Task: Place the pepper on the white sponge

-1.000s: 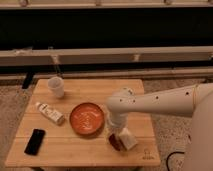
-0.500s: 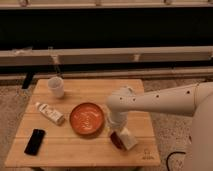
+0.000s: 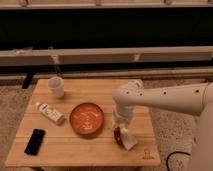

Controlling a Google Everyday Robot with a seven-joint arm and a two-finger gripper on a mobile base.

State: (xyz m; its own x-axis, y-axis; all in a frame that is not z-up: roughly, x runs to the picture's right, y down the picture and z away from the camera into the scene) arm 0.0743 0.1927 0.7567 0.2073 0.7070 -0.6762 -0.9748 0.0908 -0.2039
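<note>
The dark red pepper [image 3: 118, 136] shows just under my gripper [image 3: 121, 129], at the left edge of the white sponge [image 3: 129, 141]. The sponge lies on the wooden table [image 3: 75, 150] near its front right, to the right of the orange bowl. The gripper comes straight down from my white arm [image 3: 165, 98] and sits directly over the pepper and the sponge's near corner, hiding part of both. I cannot tell whether the pepper rests on the sponge or beside it.
An orange bowl [image 3: 86, 119] stands mid-table, close to the left of the gripper. A white labelled bottle [image 3: 50, 112] lies at the left, a white cup [image 3: 56, 86] at the back left and a black phone [image 3: 35, 141] at the front left. The table's front edge is close by.
The gripper has shifted slightly higher and right over the sponge; the pepper stays right beneath it. The other objects have not moved.
</note>
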